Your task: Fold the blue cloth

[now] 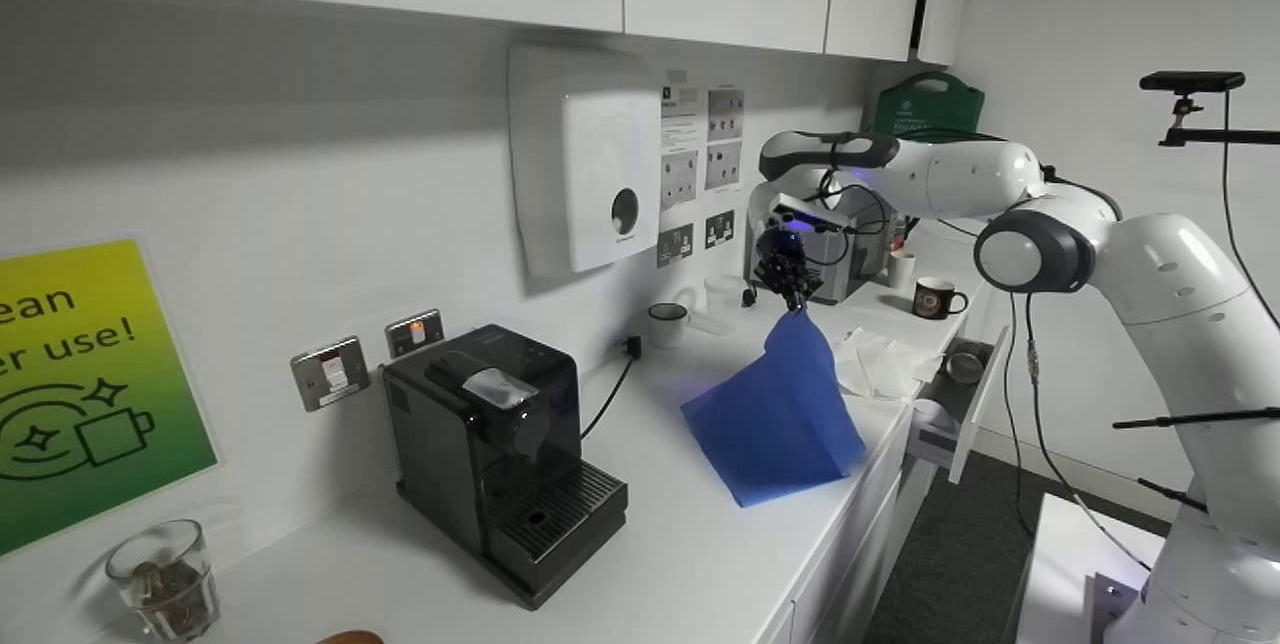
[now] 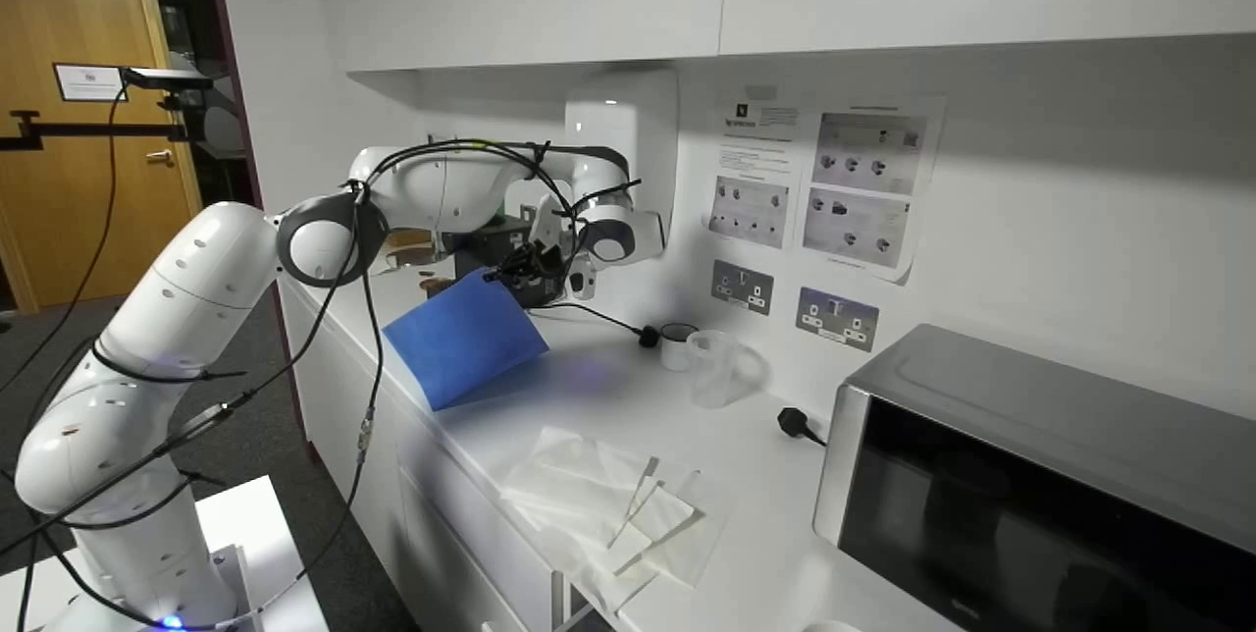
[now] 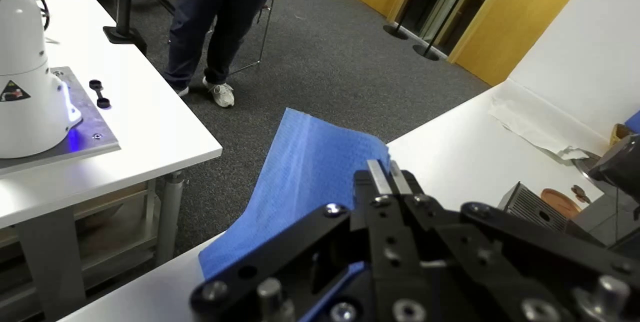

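Blue cloth point(image 1: 775, 424) hanging slantwise over the white counter point(image 1: 690, 554), drawn to a peak at its top, where the gripper point(image 1: 795, 306) pinches it. In the wrist view, the two fingers point(image 3: 379, 178) stand close together with a margin of the fabric between their tips. In both exterior views the sheet spreads downward as a broad panel, one corner near the front edge of the counter; whether the lower margin touches the surface cannot be told.

The robot arm point(image 1: 950, 174) reaches in from the right in an exterior view. To the left of the cloth stands a black coffee machine point(image 1: 480, 454), well apart from it; farther left, a clear glass point(image 1: 170, 584) with brown contents. To the right and beyond the cloth, crumpled white sheets point(image 1: 885, 364) lie beside a pulled-out drawer point(image 1: 978, 409). At the far side, toward the wall, are a white mug point(image 1: 667, 326) and a translucent container point(image 2: 711, 369); a dark mug point(image 1: 935, 299) stands farther right. A white dispenser point(image 1: 600, 159) is mounted above.

In an exterior view, a microwave point(image 2: 1030, 475) occupies the near right. In the wrist view, a person point(image 3: 215, 17), seen from the hips down, stands on the gray floor point(image 3: 320, 67) beyond the cloth.
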Controlling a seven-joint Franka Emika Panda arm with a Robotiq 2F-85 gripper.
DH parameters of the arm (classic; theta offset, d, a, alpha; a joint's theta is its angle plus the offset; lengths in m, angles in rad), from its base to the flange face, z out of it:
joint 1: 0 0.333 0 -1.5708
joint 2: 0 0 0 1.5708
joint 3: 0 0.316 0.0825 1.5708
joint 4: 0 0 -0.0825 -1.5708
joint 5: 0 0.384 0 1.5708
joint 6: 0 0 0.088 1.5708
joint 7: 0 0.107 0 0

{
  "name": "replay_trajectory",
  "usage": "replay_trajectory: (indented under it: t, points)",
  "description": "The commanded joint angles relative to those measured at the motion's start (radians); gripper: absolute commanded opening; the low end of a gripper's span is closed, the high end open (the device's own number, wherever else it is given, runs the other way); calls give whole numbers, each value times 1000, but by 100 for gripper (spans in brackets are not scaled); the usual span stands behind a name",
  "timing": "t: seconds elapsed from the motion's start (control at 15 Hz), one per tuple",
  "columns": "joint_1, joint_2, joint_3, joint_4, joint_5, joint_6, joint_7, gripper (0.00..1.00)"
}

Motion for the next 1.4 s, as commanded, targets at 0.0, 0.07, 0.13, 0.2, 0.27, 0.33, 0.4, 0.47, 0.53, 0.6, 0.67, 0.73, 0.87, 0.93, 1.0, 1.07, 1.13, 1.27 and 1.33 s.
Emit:
replay_trajectory:
  t: [0.0, 0.07, 0.13, 0.2, 0.27, 0.33, 0.4, 0.47, 0.53, 0.6, 0.67, 0.73, 0.87, 0.93, 1.0, 1.07, 1.13, 1.27, 1.33]
  points:
    - [-10, 1, 13, 4, -5, -1, 4, 1]
    - [-10, 1, 13, 4, -5, -1, 4, 1]
    - [-10, 1, 13, 4, -5, -1, 4, 1]
    - [-10, 1, 13, 4, -5, -1, 4, 1]
    - [-10, 1, 13, 4, -5, -1, 4, 1]
    - [-9, 3, 13, 7, -4, 1, 11, 0]
    - [-9, 5, 14, 10, -3, 0, 12, 0]
    - [-8, 10, 14, 14, -3, 1, 17, 0]
    - [-8, 17, 16, 20, 0, -2, 22, 0]
    - [-8, 23, 17, 25, 1, -4, 27, 0]
    - [-8, 29, 18, 29, 4, -4, 31, 0]
    - [-8, 34, 20, 34, 5, -7, 35, 0]
    - [-5, 45, 24, 46, 8, -7, 44, 0]
    - [-3, 52, 26, 52, 10, -7, 51, 0]
    - [-3, 61, 28, 63, 12, -10, 57, 0]
    - [-2, 70, 31, 73, 15, -11, 66, 0]
    - [-1, 78, 34, 82, 17, -13, 73, 0]
    - [0, 94, 40, 107, 18, -13, 89, 0]
    - [1, 103, 44, 120, 19, -13, 100, 0]
